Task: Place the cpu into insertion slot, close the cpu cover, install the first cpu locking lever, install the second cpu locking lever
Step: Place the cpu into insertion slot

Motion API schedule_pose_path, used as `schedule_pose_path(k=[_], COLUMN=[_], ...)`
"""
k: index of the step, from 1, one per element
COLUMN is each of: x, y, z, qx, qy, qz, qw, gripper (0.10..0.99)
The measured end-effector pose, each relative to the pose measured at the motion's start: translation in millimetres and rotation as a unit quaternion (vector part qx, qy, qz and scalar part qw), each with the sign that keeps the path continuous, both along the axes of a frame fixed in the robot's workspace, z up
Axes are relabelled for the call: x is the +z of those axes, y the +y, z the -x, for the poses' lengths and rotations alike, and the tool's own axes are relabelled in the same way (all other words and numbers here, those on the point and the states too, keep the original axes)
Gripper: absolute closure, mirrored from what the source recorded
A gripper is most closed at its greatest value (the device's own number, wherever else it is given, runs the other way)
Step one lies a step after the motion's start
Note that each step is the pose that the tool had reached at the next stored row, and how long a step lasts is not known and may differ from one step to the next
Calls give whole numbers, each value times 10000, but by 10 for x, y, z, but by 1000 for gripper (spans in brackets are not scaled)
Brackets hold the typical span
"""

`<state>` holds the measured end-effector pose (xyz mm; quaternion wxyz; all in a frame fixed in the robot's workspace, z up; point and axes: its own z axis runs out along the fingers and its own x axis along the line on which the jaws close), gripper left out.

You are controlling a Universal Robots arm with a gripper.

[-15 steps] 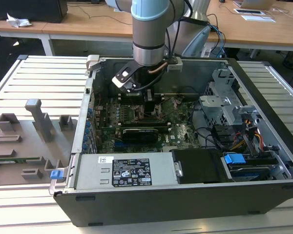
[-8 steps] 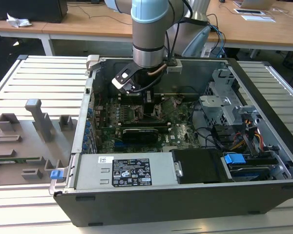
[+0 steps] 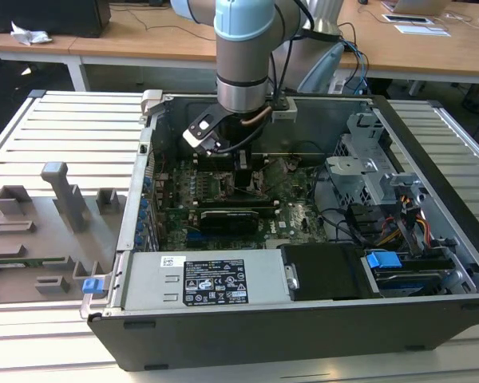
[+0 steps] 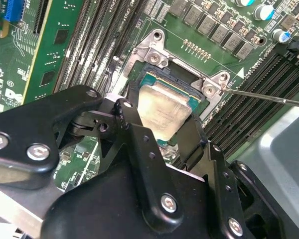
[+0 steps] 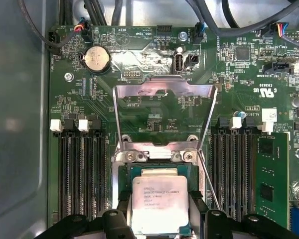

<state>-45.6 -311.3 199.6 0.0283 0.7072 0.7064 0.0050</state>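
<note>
**Cpu (image 5: 159, 206) held at insertion slot (image 5: 159, 171), cpu cover (image 5: 164, 91) open**

**Position.** The cpu sits between the fingers (image 5: 198, 206) with its silver-grey top facing up. In the first wrist view the fingers are set wide and bear on two opposite edges of the chip. The cpu lies directly over the insertion slot, and a strip of the slot frame is exposed just beyond the fingertips. In the second wrist view the cpu (image 4: 164, 110) appears level with, or slightly above, the insertion slot (image 4: 167, 79). Whether it is fully seated cannot be told.

**Surroundings.** The cpu cover stands swung up on its hinge just beyond the fingertips, with its window clear of the slot. A thin locking lever (image 5: 209, 180) runs free along one side of the fingers and is not hooked down. Black memory slots (image 5: 82, 174) flank the fingers on both sides, set in the green motherboard (image 5: 239, 89). In the exterior view the arm (image 3: 243, 48) reaches down into the open computer case (image 3: 303, 331), which rests on the slatted bench (image 3: 72, 120).

**Progress.** Judged from this state, the first step, placing the cpu, is in hand and close to complete. The chip is aligned with the slot but not released. Not yet done:
- closing the cpu cover
- installing the first locking lever
- installing the second locking lever
</note>
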Motion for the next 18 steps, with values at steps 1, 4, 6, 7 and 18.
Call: schedule_pose_path(k=[1, 4, 6, 7, 18], x=[-9, -12, -14, -14, -14], y=[1, 1, 2, 2, 39], z=[0, 0, -1, -1, 3], qx=[0, -1, -1, -1, 46], qy=[0, 0, -4, -2, 0], qz=[-1, -1, -4, -3, 0], qw=[10000, 10000, 10000, 10000, 10000], gripper=[545, 545, 545, 529, 467])
